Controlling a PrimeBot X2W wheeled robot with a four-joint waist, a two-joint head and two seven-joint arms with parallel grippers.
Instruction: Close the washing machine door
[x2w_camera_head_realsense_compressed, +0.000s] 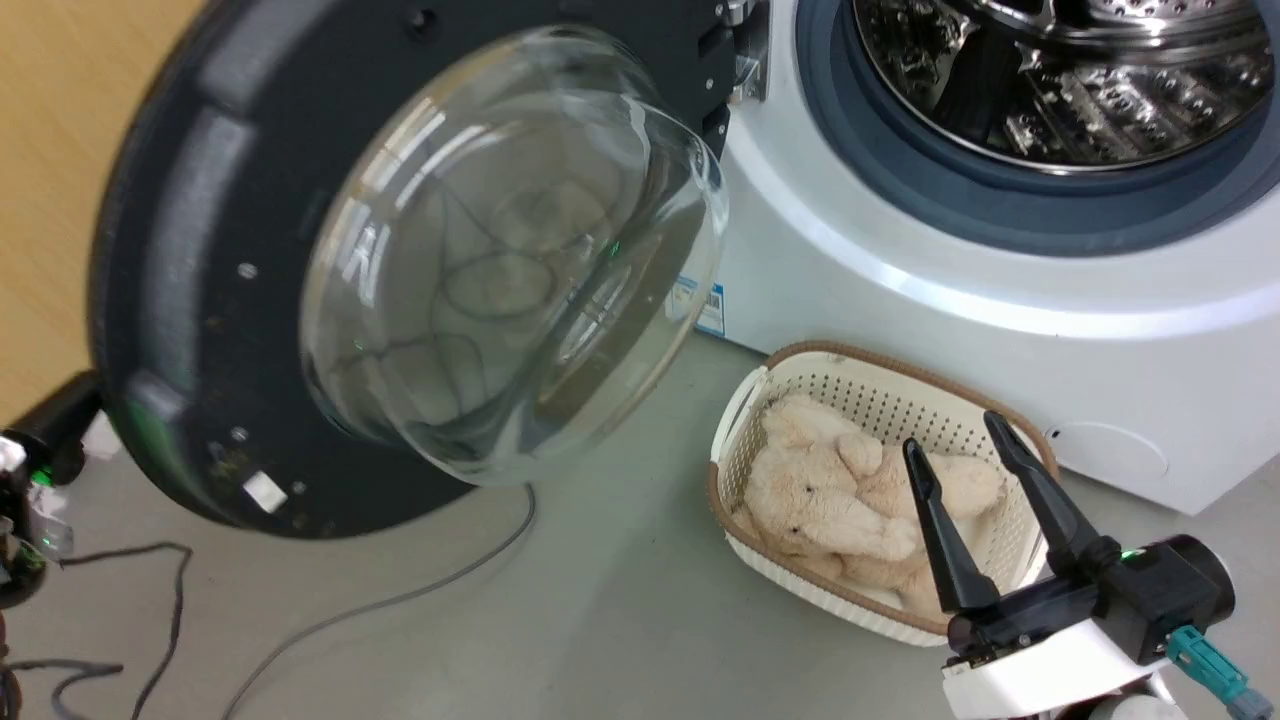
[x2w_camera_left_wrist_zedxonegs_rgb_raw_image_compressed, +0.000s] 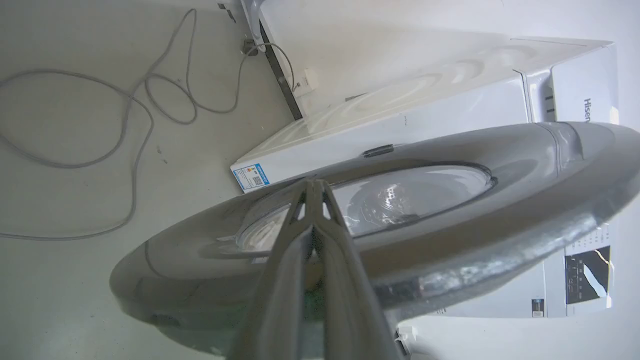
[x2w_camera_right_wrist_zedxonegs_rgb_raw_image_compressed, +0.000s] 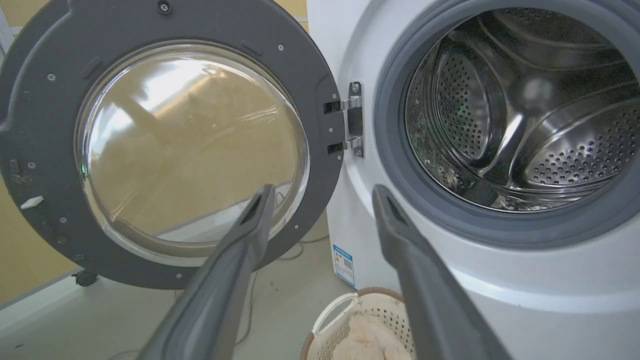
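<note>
The washing machine door (x2w_camera_head_realsense_compressed: 200, 300) stands swung wide open to the left, its bulging glass bowl (x2w_camera_head_realsense_compressed: 510, 260) facing me. A metal hinge (x2w_camera_right_wrist_zedxonegs_rgb_raw_image_compressed: 352, 120) joins it to the white washing machine (x2w_camera_head_realsense_compressed: 1000, 300), whose steel drum (x2w_camera_right_wrist_zedxonegs_rgb_raw_image_compressed: 550, 100) and grey gasket (x2w_camera_right_wrist_zedxonegs_rgb_raw_image_compressed: 395, 150) are exposed. My left gripper (x2w_camera_left_wrist_zedxonegs_rgb_raw_image_compressed: 312, 181) is shut and empty, with its tips at the door's glossy outer face (x2w_camera_left_wrist_zedxonegs_rgb_raw_image_compressed: 500, 210), behind the door. My right gripper (x2w_camera_head_realsense_compressed: 950, 430) hangs open and empty over the basket, well clear of the door. In its wrist view the right gripper (x2w_camera_right_wrist_zedxonegs_rgb_raw_image_compressed: 324, 189) points at the hinge side.
A cream perforated basket (x2w_camera_head_realsense_compressed: 880, 390) holding a beige plush toy (x2w_camera_head_realsense_compressed: 830, 480) stands on the floor in front of the machine, under my right gripper. Grey cables (x2w_camera_head_realsense_compressed: 400, 600) trail across the floor below the door. A tan wall (x2w_camera_head_realsense_compressed: 50, 150) is behind the door.
</note>
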